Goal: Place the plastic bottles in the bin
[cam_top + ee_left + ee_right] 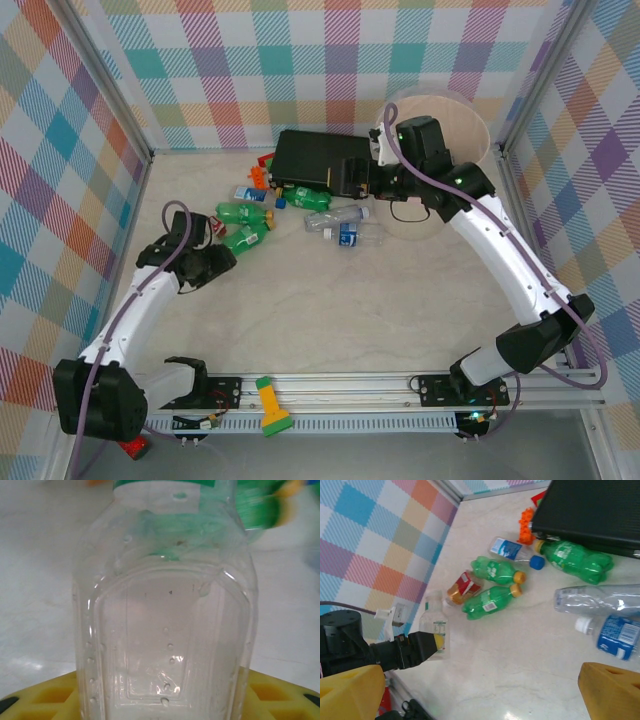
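My left gripper (213, 263) is shut on a clear bottle (165, 630) with a green and white label; its yellow pads (45, 700) press on both sides. That held bottle (434, 627) is in the air over the table at the left. Several more plastic bottles lie mid-table: two green ones (495, 571) (492, 601), a third green one (575, 560), a red-labelled one (462, 586), and clear blue-labelled ones (509, 549) (615, 637). My right gripper (480, 695) hangs open and holds nothing, over the black case next to the bin (482, 128).
A flat black case (315, 160) lies at the back, left of the bin, with an orange toy (526, 519) at its corner. A yellow-green flashlight (270, 405) rests on the front rail. Frame posts and checked walls close in the sides.
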`<state>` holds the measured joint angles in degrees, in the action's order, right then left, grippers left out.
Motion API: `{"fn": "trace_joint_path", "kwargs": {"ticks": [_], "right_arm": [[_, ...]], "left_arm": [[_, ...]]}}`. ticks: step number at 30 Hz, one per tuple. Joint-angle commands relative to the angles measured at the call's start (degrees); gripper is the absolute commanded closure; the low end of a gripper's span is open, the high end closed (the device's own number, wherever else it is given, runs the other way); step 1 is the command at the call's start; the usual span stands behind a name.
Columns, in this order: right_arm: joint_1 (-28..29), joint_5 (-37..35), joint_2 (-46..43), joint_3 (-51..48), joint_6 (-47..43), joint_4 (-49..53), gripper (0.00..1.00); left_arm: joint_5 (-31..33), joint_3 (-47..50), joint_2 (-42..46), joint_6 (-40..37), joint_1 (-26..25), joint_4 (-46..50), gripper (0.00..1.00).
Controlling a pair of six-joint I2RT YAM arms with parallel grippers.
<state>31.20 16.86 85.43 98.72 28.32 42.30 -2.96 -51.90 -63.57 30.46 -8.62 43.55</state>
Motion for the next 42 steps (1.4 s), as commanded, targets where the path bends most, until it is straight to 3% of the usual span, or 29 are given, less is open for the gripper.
{"fn": "trace_joint_path", "kwargs": {"ticks": [1, 6, 12, 22, 36, 40, 42], "right_arm": [[-0.1, 6.5, 0.6, -1.4, 3.0, -6.5, 0.01], [0.0, 9.7, 1.5, -1.5, 5.3, -8.9, 0.06], [0.6, 12.4, 2.6, -3.3, 9.0, -12.6, 0.16], [4.6, 14.1, 6.8, -2.0, 11.9, -15.4, 0.23], [7.7, 12.1, 11.9, 1.4, 13.4, -17.1, 0.32], [7.7, 13.4, 13.1, 2.4, 14.4, -17.7, 0.5], [7.7, 13.4, 13.3, 2.5, 14.7, -17.5, 0.52]], "left_arm": [[-4.7, -5.4, 1.0, -3.3, -3.2, -0.1, 0.47], [-9.0, -10.4, 0.9, -3.5, -8.4, -4.3, 0.47], [-8.9, -16.2, -0.8, -4.0, -16.7, -7.9, 0.46], [-9.5, -23.9, -5.2, -3.7, -25.8, -10.4, 0.46], [-10.2, -24.3, -6.1, -2.6, -28.4, -11.8, 0.46], [-9.6, -24.0, -5.9, -2.0, -28.4, -12.5, 0.45], [-9.2, -24.0, -5.9, -1.9, -28.4, -12.5, 0.42]]}}
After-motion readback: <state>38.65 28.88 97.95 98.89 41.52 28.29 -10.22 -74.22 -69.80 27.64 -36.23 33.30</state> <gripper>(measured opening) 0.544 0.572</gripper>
